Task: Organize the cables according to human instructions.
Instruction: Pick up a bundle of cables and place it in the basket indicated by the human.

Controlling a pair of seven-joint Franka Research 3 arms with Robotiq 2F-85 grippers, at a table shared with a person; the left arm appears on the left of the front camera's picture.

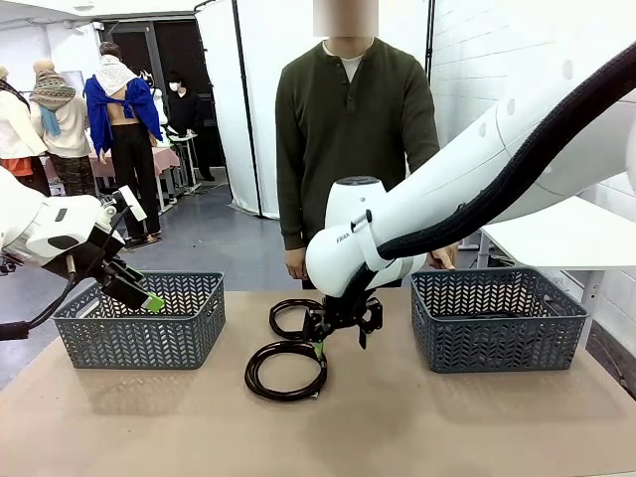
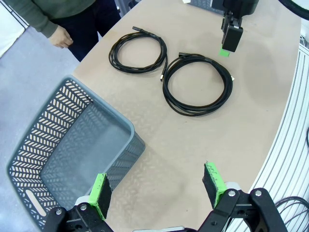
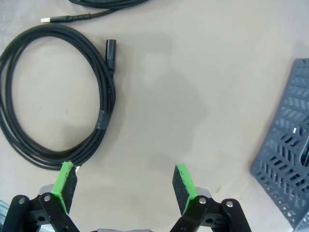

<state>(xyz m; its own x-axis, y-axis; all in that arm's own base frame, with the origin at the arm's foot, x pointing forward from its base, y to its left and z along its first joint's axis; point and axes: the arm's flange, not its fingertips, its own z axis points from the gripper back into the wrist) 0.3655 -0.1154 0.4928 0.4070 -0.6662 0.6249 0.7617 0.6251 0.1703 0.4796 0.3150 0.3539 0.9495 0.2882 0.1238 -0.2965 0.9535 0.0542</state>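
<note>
My right claw (image 3: 124,186) (image 1: 341,343) hangs pointed down at the tan table top (image 1: 447,427). Its green pads (image 3: 65,186) are spread wide with nothing between them. One pad sits just over the rim of the nearer black coiled cable (image 3: 104,96) (image 1: 254,378) (image 2: 166,87), a thin cord wound into a round loop lying flat on the table. I place everything else by that cable. The rest of this claw is over bare table just to the cable's right. The cable's short black plug (image 3: 110,50) lies along the outside of the loop.

My left claw (image 2: 155,186) (image 1: 149,301) is well to the left of the nearer cable. Its jaws are also apart and empty. One pad is over a corner of the left grey lattice plastic basket (image 2: 29,145) (image 1: 139,333), and the other is over bare table.

Just beyond the nearer cable, close to it, lies a second black coiled cable (image 1: 274,320) (image 2: 113,53) (image 3: 106,4). It is a slightly smaller loop and also lies flat.

Well to the right of the nearer cable stands the right grey lattice plastic basket (image 1: 497,323) (image 3: 285,159).

Past both cables, at the table's far edge, stands the person in a dark olive long-sleeved shirt (image 1: 353,129). Their arms are down, and one hand (image 2: 60,37) hangs by the table edge.
</note>
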